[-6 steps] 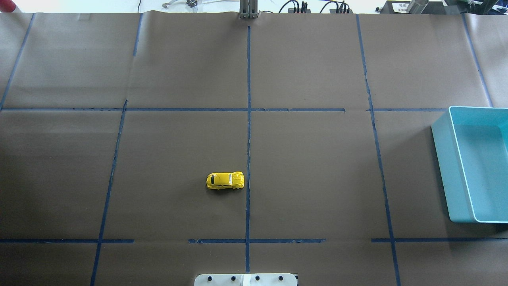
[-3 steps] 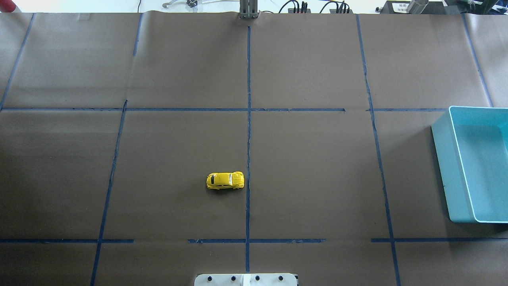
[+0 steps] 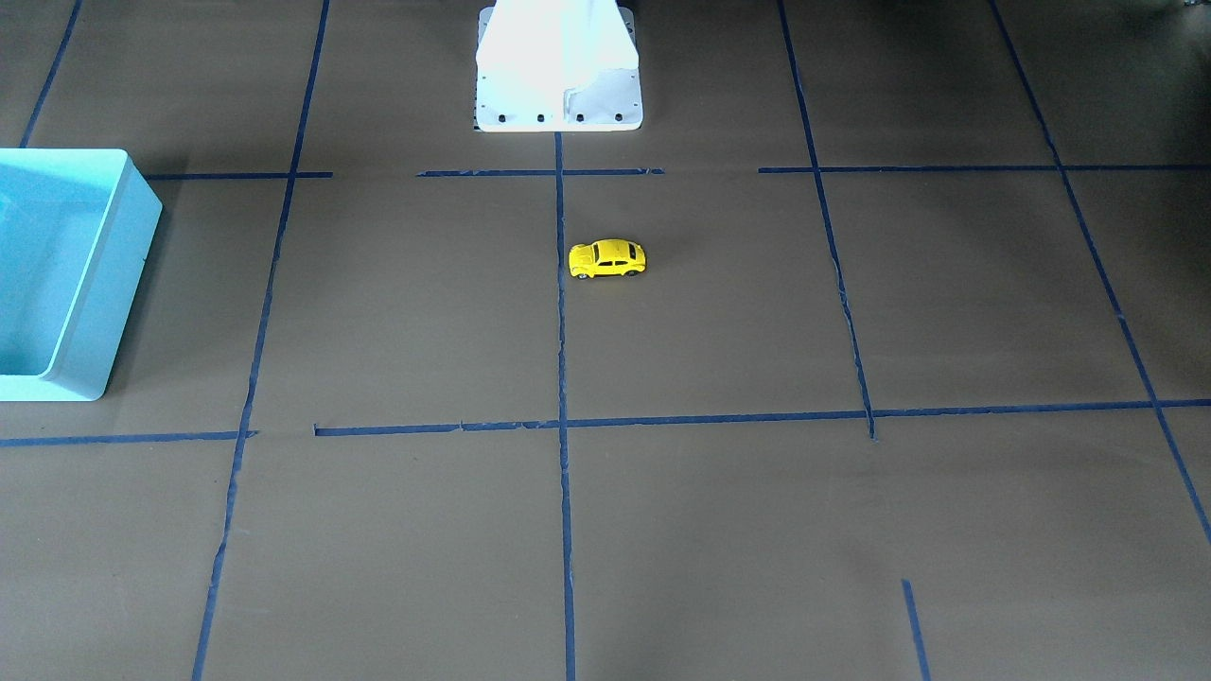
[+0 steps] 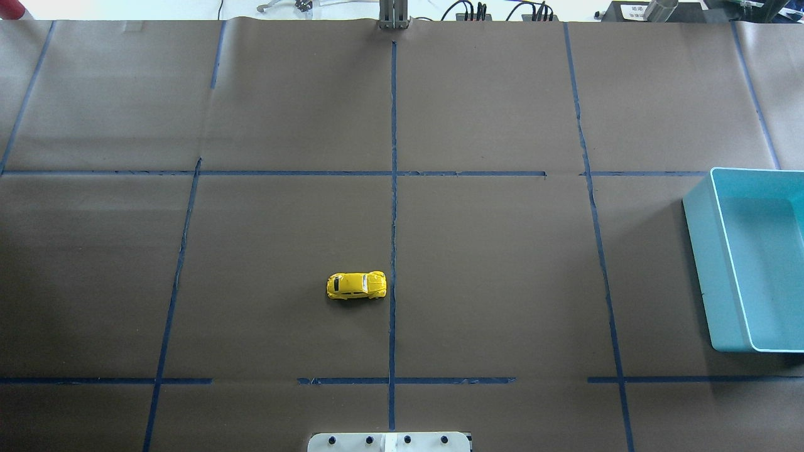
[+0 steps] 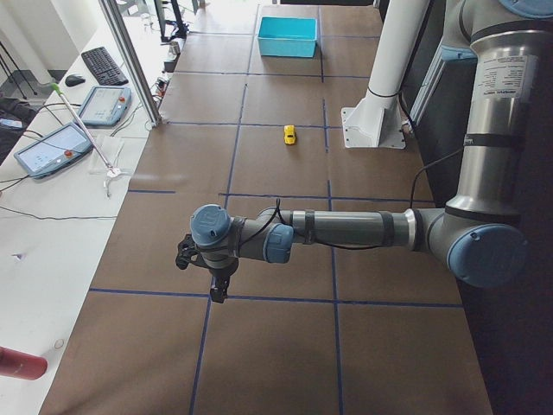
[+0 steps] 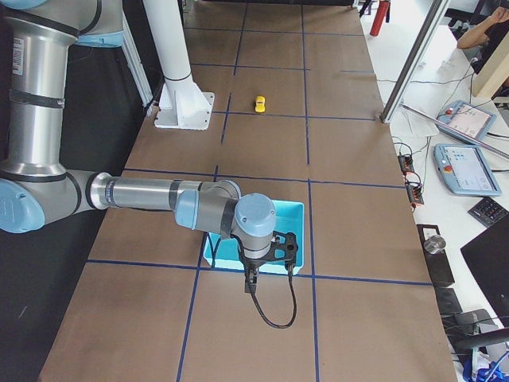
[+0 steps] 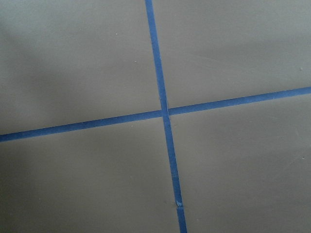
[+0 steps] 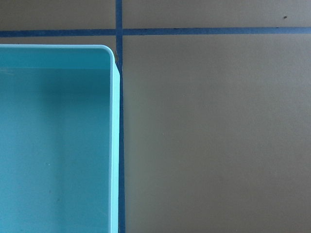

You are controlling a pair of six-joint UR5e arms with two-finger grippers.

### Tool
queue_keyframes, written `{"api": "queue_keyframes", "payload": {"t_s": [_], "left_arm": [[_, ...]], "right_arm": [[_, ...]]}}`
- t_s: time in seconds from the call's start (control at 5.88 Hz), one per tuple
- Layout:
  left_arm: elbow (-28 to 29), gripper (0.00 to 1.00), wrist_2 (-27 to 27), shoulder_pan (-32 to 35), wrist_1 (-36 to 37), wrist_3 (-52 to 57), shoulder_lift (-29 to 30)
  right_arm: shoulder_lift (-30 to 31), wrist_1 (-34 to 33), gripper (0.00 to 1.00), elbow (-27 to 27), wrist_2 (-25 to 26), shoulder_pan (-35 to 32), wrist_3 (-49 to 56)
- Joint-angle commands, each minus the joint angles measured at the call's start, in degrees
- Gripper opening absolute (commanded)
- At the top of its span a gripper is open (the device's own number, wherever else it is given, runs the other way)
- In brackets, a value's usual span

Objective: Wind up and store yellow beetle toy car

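The yellow beetle toy car (image 4: 356,285) stands on its wheels on the brown table, just left of the centre tape line and near the robot's base; it also shows in the front view (image 3: 607,258). A turquoise bin (image 4: 706,263) stands open at the table's right end. My left gripper (image 5: 217,292) shows only in the exterior left view, hanging over the table's left end far from the car; I cannot tell whether it is open. My right gripper (image 6: 250,285) shows only in the exterior right view, over the bin's (image 6: 296,216) near edge; I cannot tell whether it is open.
The white robot base (image 4: 389,442) sits at the table's near edge. Blue tape lines (image 4: 393,188) divide the brown paper into squares. Cables and a metal post (image 4: 394,16) stand along the far edge. Tablets (image 5: 50,147) lie on the operators' desk.
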State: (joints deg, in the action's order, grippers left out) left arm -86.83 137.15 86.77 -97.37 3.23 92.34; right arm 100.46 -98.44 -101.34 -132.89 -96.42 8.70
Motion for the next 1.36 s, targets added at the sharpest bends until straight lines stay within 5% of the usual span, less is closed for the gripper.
{"api": "queue_keyframes", "payload": {"t_s": [0.0,0.68,1.19], "left_arm": [[-1.5,1.00,4.3,-3.8,-0.4,0.4,-0.3],[-21.3,1.00,-0.3,-25.5,0.0,0.2,0.7],[-26.5,1.00,-0.6,-38.8,0.1,0.1,13.6]], "right_arm": [[0.0,0.0,1.00,0.0,0.0,0.0,0.0],[0.0,0.0,1.00,0.2,0.0,0.0,0.0],[0.0,0.0,1.00,0.2,0.0,0.0,-0.1]]}}
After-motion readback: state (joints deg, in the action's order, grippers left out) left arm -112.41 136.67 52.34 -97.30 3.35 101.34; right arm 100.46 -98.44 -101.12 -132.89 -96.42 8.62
